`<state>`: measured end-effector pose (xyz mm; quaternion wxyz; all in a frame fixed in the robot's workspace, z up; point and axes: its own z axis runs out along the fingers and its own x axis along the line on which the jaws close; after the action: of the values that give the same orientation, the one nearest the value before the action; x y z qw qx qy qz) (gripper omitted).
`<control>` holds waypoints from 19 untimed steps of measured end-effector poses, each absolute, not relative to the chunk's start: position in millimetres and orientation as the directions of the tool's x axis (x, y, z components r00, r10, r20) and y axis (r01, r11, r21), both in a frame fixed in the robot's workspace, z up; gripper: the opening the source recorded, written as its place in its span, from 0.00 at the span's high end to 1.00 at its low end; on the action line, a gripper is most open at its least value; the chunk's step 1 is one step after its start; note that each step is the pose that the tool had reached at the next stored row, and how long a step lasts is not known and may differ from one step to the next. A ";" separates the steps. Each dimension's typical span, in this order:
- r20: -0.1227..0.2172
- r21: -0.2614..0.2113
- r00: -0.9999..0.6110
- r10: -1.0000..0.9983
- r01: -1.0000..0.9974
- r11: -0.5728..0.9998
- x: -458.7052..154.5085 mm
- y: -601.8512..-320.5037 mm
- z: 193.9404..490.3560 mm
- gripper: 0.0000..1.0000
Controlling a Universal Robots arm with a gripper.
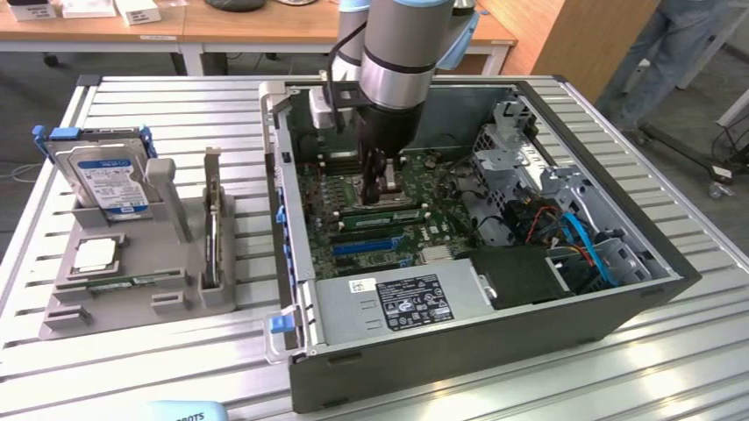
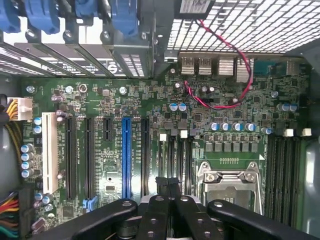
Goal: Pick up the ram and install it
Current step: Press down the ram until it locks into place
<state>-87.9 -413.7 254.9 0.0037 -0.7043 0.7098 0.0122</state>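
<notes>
Exterior view: your end effector (image 1: 384,186) is down inside the open PC case (image 1: 468,342), over the motherboard (image 1: 439,224).
Fingers are pinched together w/ nothing clearly held btwn them; wrist view shows the end effector (image 2: 169,186) tips meeting just above the board, near the blue slot (image 2: 126,157) and the CPU socket (image 2: 227,182). A ram (image 1: 381,214) stick lies in the slots right by the fingertips. On the table (image 1: 175,105), the gray holder (image 1: 140,289) carries a hard drive (image 1: 108,180) and a processor chip (image 1: 94,254).

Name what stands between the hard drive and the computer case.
In the exterior view, a dark card stands upright in the gray holder between the hard drive and the case.
</notes>
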 end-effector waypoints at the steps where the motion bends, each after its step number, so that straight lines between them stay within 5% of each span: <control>1: -0.023 0.012 -0.008 -1.000 -1.000 0.008 -87.9 -413.7 256.2 0.90; 19: -0.023 0.012 -0.008 -1.000 -1.000 0.008 -83.8 -413.7 266.4 0.90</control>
<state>-83.8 -413.7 266.4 0.0037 -0.7043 0.7097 0.0122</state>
